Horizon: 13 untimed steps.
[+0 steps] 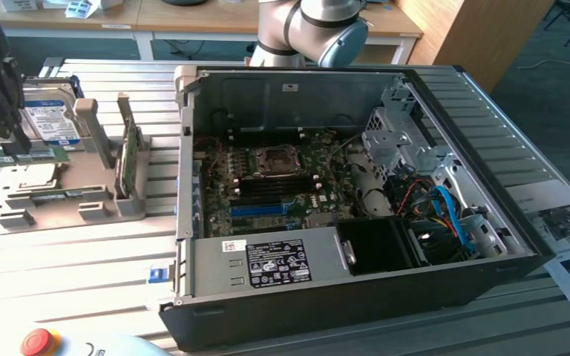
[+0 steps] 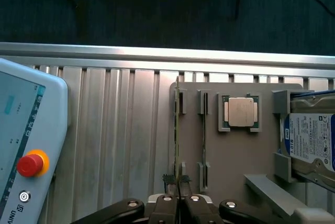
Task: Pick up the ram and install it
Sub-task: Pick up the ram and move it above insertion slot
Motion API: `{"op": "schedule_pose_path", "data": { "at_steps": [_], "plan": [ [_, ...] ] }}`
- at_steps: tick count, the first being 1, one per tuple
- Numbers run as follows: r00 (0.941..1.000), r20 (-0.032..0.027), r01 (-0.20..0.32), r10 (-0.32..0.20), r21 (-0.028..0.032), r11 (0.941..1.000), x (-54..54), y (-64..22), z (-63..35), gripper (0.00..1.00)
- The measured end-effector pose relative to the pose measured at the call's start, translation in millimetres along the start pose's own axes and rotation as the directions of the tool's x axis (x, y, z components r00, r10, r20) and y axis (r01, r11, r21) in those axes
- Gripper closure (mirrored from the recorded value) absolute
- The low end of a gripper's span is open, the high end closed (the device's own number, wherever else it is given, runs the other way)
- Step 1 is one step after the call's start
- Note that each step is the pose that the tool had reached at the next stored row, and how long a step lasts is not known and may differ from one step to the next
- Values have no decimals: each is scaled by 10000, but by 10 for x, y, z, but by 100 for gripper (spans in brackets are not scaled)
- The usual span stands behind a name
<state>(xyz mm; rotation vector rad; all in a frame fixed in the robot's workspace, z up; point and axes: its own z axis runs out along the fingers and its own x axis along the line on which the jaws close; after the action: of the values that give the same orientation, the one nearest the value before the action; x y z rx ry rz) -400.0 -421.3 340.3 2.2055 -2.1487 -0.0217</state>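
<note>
Gripper [image 2: 180, 185] is clamped on the ram [image 2: 177, 130], which is held edge-on over the gray holder [image 2: 235, 166], along its edge. Pick step is judged in hand; install not yet done. Mobo slots [image 1: 265, 191] in PC case [image 1: 295, 319] lie well apart from holder, so the stick must be kept square, edge-down.

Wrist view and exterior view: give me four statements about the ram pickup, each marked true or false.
1. The gripper is shut on the ram, which is seen edge-on. True.
2. The computer case is closed. False: its side is open and the motherboard shows.
3. A square processor chip sits in the gray holder. True.
4. The hard drive lies inside the case. False: it rests on the gray holder, beside the chip.
</note>
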Motion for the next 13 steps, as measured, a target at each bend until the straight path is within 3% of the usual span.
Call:
{"op": "schedule_pose_path", "data": {
  "at_steps": [4,13],
  "plan": [
    [10000,-54,-3,3,-1,10000,1,2,-39,88],
    [10000,-61,-3,3,-6,10000,1,3,-50,88]
  ]
}}
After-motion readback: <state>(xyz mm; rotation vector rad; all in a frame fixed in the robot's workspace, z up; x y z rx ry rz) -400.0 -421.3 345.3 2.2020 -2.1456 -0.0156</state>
